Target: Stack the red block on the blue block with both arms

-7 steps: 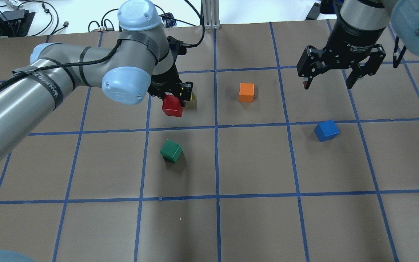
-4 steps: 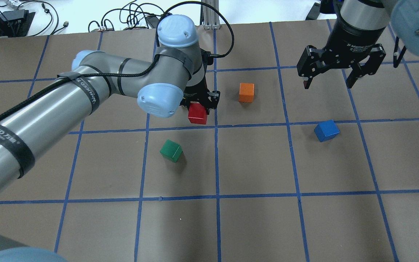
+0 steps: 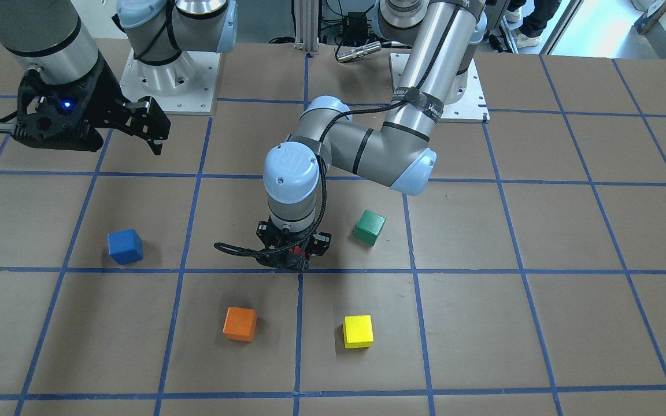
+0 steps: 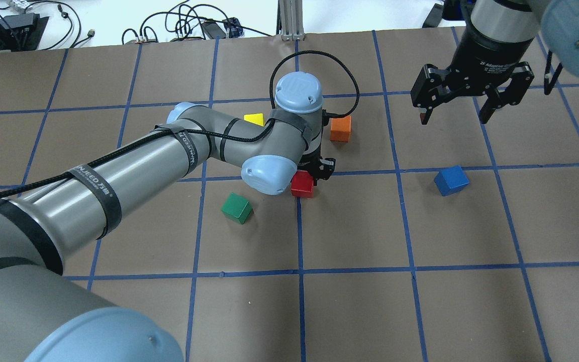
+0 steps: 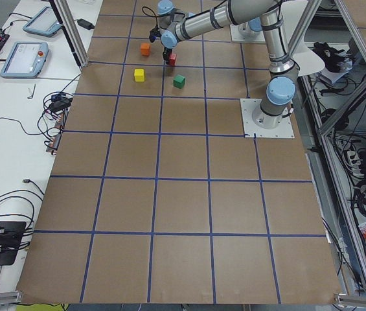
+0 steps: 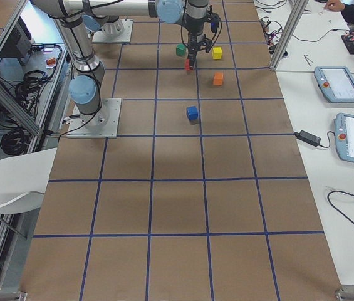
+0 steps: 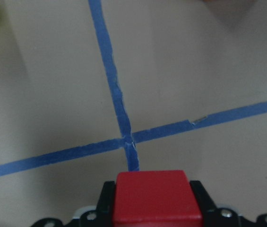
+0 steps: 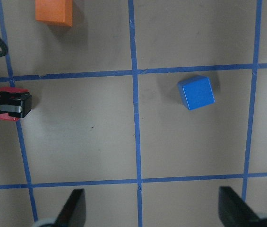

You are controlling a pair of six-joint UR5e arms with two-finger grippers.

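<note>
Broadly, the brown desk [image 4: 350,311] is gridded with blue tape [image 7: 106,52]. Across it the left arm [image 4: 118,171] reaches towards the middle, its jaws clamped on the red block [image 4: 302,184]. That block is held at a crossing of tape lines, between the green block [image 4: 236,208] and the orange block [image 4: 340,128]. The right arm [image 4: 495,30] hangs over the far right squares, jaws spread wide with nothing between them. The blue block [image 4: 451,180] lies on the desk, askew to the grid, well apart from the red one. A yellow block [image 4: 254,119] peeks from behind the left arm.
</note>
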